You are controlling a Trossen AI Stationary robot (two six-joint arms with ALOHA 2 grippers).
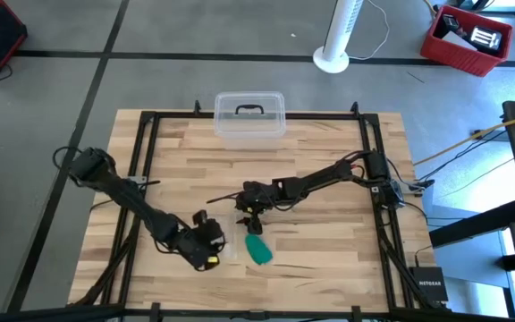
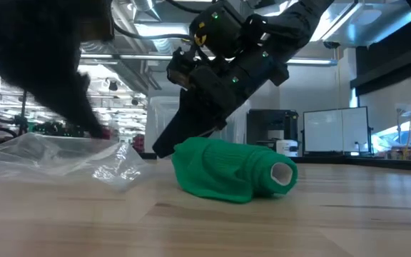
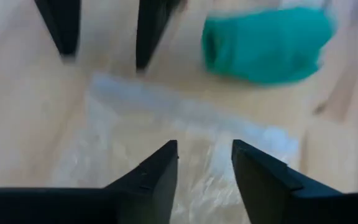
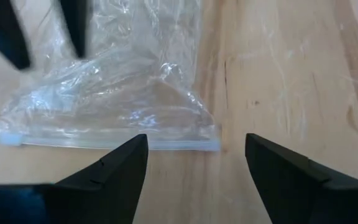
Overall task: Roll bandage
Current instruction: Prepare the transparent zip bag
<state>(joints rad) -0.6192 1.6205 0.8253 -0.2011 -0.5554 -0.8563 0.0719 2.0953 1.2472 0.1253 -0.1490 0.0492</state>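
The teal-green bandage (image 1: 258,249) is a compact roll lying on its side on the wooden table near the front edge. Its pale core end (image 2: 282,173) shows in the low view, and the roll also shows in the left wrist view (image 3: 265,43). A crinkled clear plastic bag (image 4: 104,93) lies flat just to its left. My right gripper (image 1: 254,223) is open, just beyond the roll's far end, its fingers slanting down to the table (image 4: 196,146). My left gripper (image 1: 207,238) is open over the bag's left part (image 3: 205,152).
A clear plastic box (image 1: 249,117) with a lid and a dark handle stands at the table's far edge. Black frame rails (image 1: 147,152) run along the table's left, right and far sides. Bare wood lies to the right of the bandage (image 1: 329,250).
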